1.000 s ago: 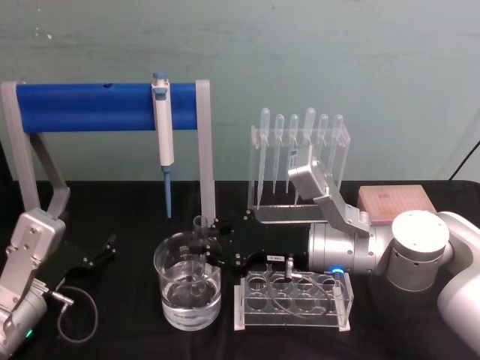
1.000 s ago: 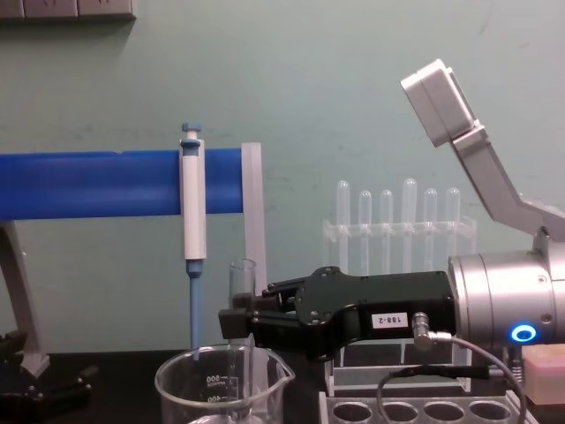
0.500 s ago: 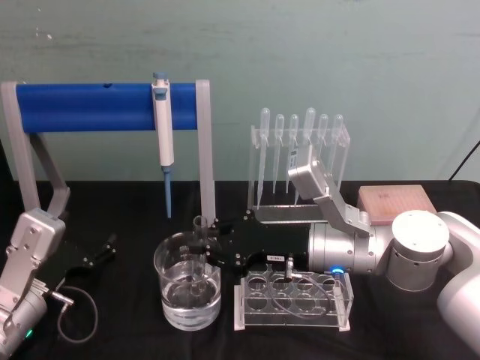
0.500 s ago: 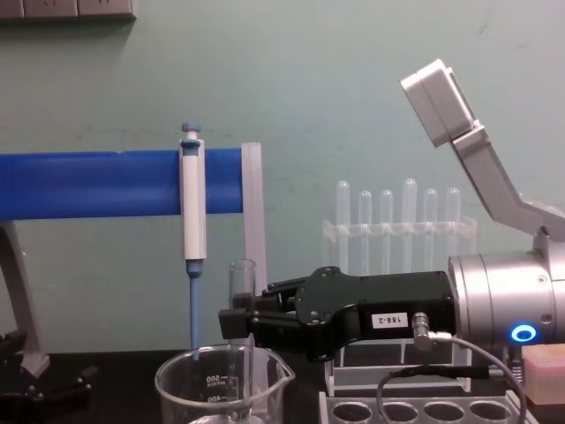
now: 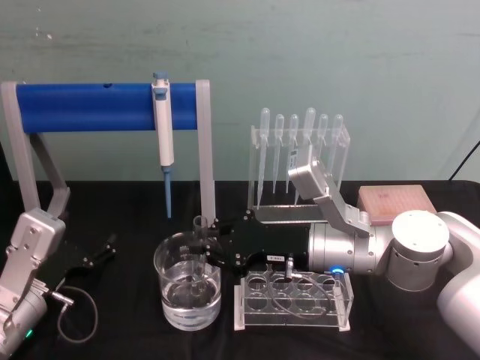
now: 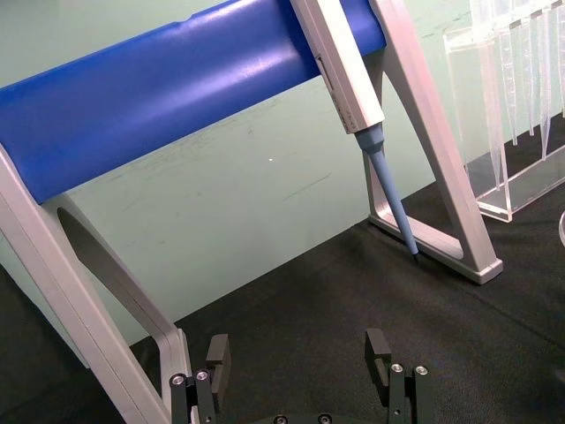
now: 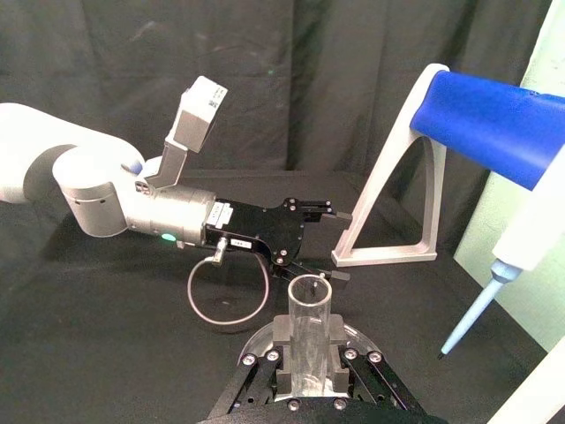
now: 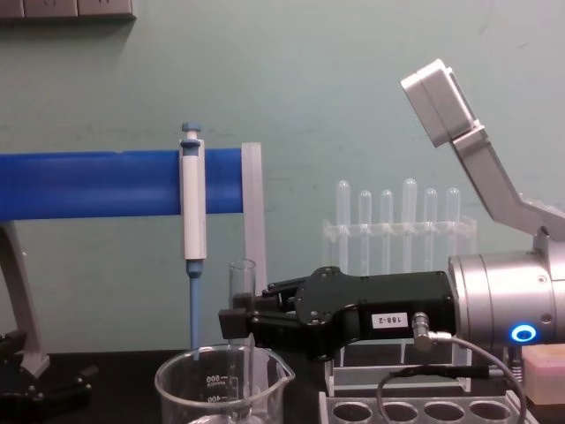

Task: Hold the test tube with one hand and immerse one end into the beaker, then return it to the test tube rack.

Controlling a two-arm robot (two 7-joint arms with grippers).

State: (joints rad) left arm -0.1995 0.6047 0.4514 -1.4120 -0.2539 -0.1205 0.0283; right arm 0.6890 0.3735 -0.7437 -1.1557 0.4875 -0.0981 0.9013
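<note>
Clamping the tube (image 8: 242, 276) upright in the right pincer (image 8: 238, 323), reaching in from the right. Dipping its lower end into the clear liquid in the beaker (image 5: 172, 300), about mid-glass. Hovering above the beaker, just beside the rack. Over on the left, resting the left pincer (image 6: 298, 353) low on the black surface (image 5: 120, 315), with fingers spread apart, gripping nothing, well away from the beaker.

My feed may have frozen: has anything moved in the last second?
Nothing visibly changed. The right hand stays shut on the clear glass test tube, upright with its lower end inside the wide clear glass beaker; the left hand stays open and parked.
</note>
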